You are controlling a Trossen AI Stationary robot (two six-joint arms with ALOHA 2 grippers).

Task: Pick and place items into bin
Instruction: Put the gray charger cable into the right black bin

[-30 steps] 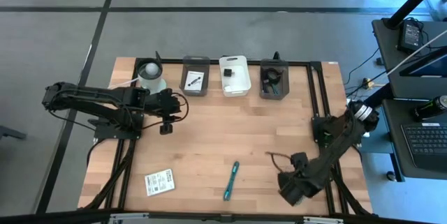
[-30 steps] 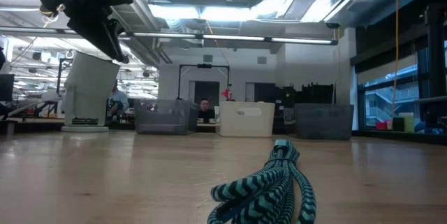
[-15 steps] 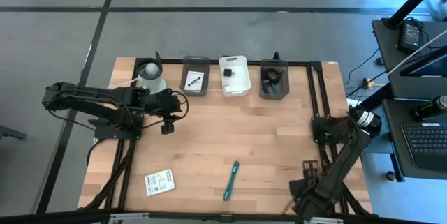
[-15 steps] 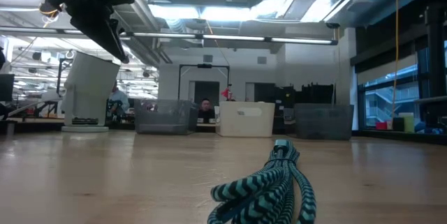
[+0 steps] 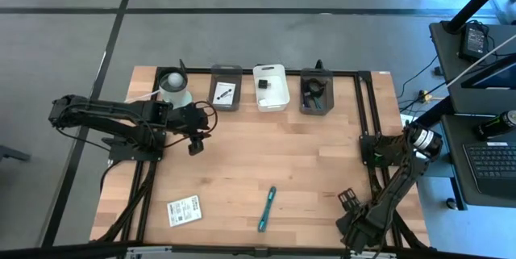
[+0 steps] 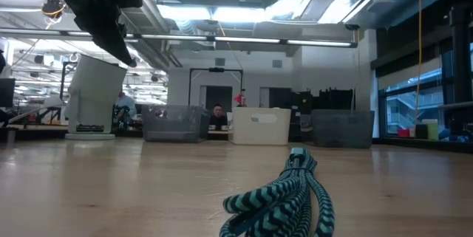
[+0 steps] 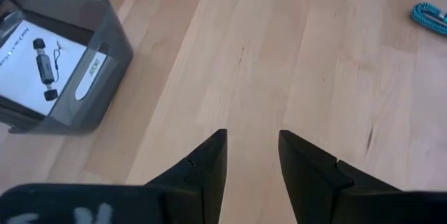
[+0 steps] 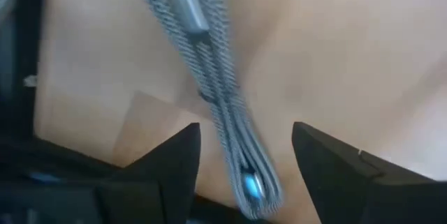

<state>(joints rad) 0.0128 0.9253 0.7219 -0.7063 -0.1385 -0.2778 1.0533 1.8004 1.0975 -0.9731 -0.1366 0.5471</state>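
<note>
My left gripper (image 5: 193, 144) (image 7: 251, 158) hangs open above bare wood, near a grey bin (image 7: 63, 63) that holds a white printed card. My right gripper (image 5: 348, 202) (image 8: 244, 154) is open over the table's near right corner. A grey braided cable (image 8: 209, 77) with a silver plug runs lengthwise between its spread fingers; the blurred view shows no touch. A teal braided cable (image 5: 267, 208) (image 6: 284, 200) and a white printed packet (image 5: 184, 210) lie flat near the near edge.
A grey bin (image 5: 226, 88), a white bin (image 5: 271, 87) and a second grey bin (image 5: 315, 91) stand in a row at the far edge, each with items inside. A white cup with a ball (image 5: 173, 87) stands to their left. Black frame rails (image 5: 367, 130) run along the table's sides.
My right arm has drawn back toward the table's near right corner. The gripper's own dark wire that stuck out just beyond it a second ago no longer shows there.
</note>
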